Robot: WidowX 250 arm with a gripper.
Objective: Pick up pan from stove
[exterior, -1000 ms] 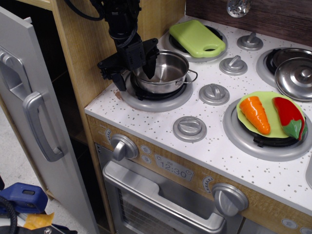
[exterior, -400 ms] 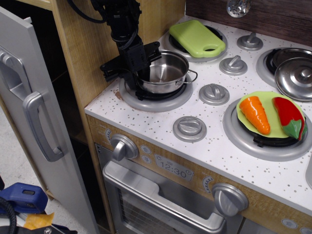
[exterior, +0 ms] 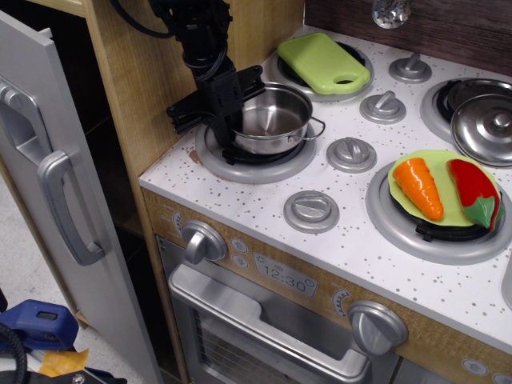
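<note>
From the one view I have, my gripper [exterior: 228,120] is down at the left rim of the pan [exterior: 270,120], which sits on the front-left burner [exterior: 250,160] of the stove [exterior: 264,208]. A second ago my fingers stood spread, one reaching into the bowl and the other out over the burner. Since then they have drawn together, and now they look pinched on the pan's left wall, one dark finger [exterior: 226,132] running down the outside; the inner one is hidden, so I judge the clamp rather than see it. The pan still rests low on the burner, so nothing is lifted yet. I take the grasp as made, and the next move as a straight pull upward.
</note>
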